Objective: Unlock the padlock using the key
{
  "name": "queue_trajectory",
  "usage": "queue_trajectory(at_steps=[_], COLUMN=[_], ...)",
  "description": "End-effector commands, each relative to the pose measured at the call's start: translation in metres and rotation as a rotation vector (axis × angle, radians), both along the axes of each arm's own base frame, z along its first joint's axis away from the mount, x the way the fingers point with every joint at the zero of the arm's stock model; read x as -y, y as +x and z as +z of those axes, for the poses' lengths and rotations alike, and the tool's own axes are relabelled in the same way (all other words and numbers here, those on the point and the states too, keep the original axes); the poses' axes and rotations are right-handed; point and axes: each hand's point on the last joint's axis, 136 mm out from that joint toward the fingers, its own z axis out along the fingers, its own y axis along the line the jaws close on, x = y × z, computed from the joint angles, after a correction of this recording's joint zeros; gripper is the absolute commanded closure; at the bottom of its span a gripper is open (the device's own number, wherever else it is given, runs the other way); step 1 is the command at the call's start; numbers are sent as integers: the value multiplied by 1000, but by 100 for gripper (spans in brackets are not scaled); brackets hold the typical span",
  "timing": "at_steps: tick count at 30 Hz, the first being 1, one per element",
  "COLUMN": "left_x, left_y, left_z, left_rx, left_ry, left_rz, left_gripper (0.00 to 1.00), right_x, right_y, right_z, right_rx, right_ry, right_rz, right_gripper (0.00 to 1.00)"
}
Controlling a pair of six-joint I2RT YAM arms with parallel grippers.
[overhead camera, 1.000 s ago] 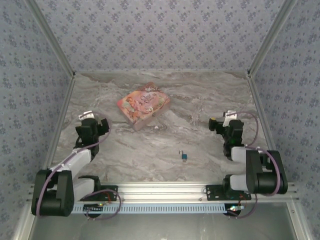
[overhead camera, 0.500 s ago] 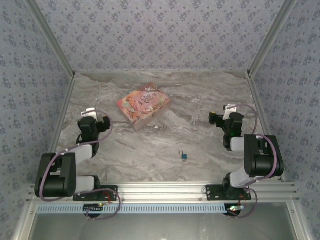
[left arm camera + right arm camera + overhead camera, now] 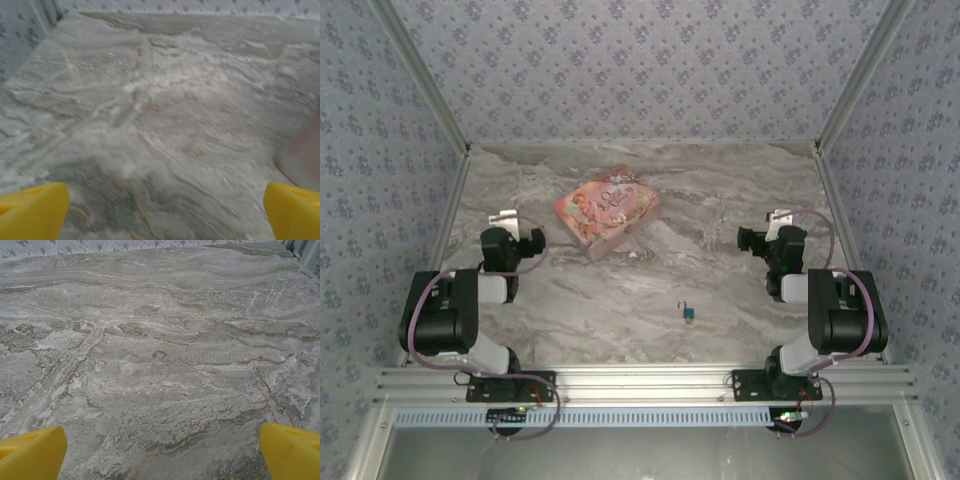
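Overhead view first: the padlock [image 3: 689, 314] sits alone on the marble table [image 3: 750, 180], near side, a touch right of centre, roughly btwn the two arm bases and well apart from both grippers. Blue body down on the surface, thin silver shackle poking out toward the far left. It's too small to tell whether the shackle is latched. Further back and to the left, well apart from it, lies the pink box [image 3: 607, 210], flat on the table and turned at an angle.

The left gripper [image 3: 505, 228] hangs over the left side of the table w/ the arm folded back above its base, nose toward the far wall. Its wrist cam is blurry, but the yellow fingertips [image 3: 30, 212] sit in opposite bottom corners. The jaws are spread wide, nothing btwn them but bare marble. A pinkish smear [image 3: 302, 155] shows at the right edge of that view, too blurred to name.

The right gripper [image 3: 778, 228] mirrors it on the right side of the table, arm also folded back, also facing the far wall. Its wrist cam is sharp: yellow tips [image 3: 292, 450] low in both corners, jaws spread wide — released, gripping nothing, veined marble running to the back wall.

Both grippers are off the padlock and neither touches the box.
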Motion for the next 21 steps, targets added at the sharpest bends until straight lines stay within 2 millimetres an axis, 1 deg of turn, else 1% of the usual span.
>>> queue_trajectory(at_steps=[1, 21], left_x=[4, 5], left_y=[3, 4], left_z=[1, 1], left_rx=[-2, -4], left_ry=[-21, -11], left_rz=[-20, -17], left_gripper=[1, 1], right_x=[0, -1], right_y=[2, 3], right_z=[1, 2], right_rx=[0, -2], right_ry=[-46, -49], right_rz=[-7, -6], right_gripper=[0, 0])
